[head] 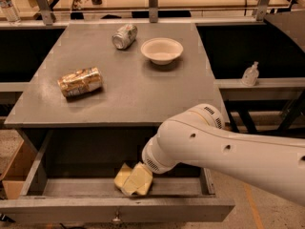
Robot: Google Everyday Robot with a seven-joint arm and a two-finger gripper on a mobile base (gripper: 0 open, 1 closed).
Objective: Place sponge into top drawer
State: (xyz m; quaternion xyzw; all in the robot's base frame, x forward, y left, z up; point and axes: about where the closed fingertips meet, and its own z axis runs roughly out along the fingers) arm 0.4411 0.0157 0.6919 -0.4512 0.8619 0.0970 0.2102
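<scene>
The top drawer (57,210) is pulled open below the near edge of the tabletop (143,99). Its knob (116,218) is seen at the middle of the front panel, just above the lower edge of the view. The white arm (228,151) is reached in from the right, and part of the drawer's right end is covered by it.

The pincer (139,181) is lowered into the drawer, close behind the front panel. The sponge (122,175) is seen inside the drawer, just left of the pincer and against it. Only a pale yellow corner is shown. Both are of nearly the same colour, so the border between them is hard to make out. It cannot be told whether the pincer is open or closed.

On the tabletop, a gold can (80,81) is laid at the left, and a crushed can (125,36) and a white bowl (162,50) at the far side.
</scene>
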